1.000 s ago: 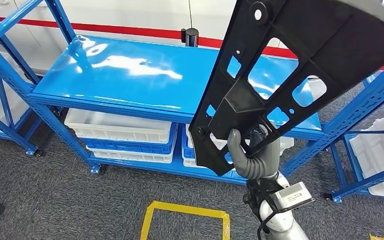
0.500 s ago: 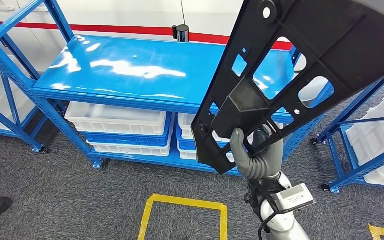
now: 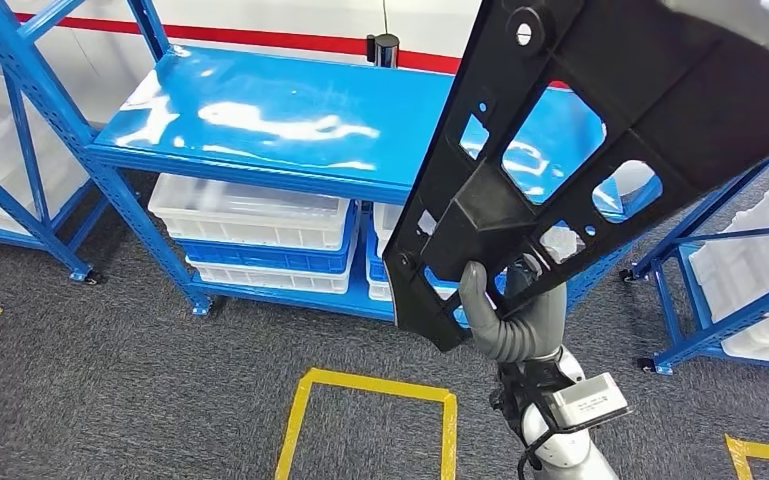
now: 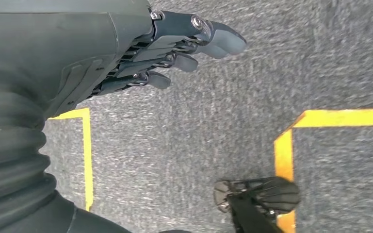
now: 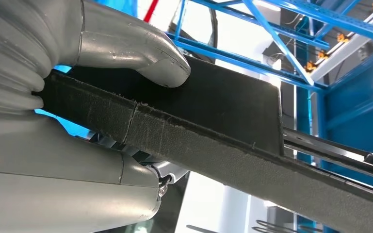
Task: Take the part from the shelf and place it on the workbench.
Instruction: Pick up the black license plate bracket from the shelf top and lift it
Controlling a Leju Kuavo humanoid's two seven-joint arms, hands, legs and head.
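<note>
One large black part (image 3: pixel 600 150) rides high on the right, gripped at its lower edge by the right hand (image 3: pixel 510 315); the blue shelf (image 3: pixel 290 120) has barely shifted in view, with no sign yet that the robot is turning toward the workbench. The left hand (image 4: pixel 174 43) hangs empty, fingers loosely apart.

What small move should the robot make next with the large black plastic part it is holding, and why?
Probably turn away from the blue metal shelf, keeping the grip unchanged. The right hand already holds the large black plastic part clear above the shelf, thumb clamped over its edge, and no workbench is in sight. The left hand hangs free over grey carpet, so it could steady the part if it sways.
</note>
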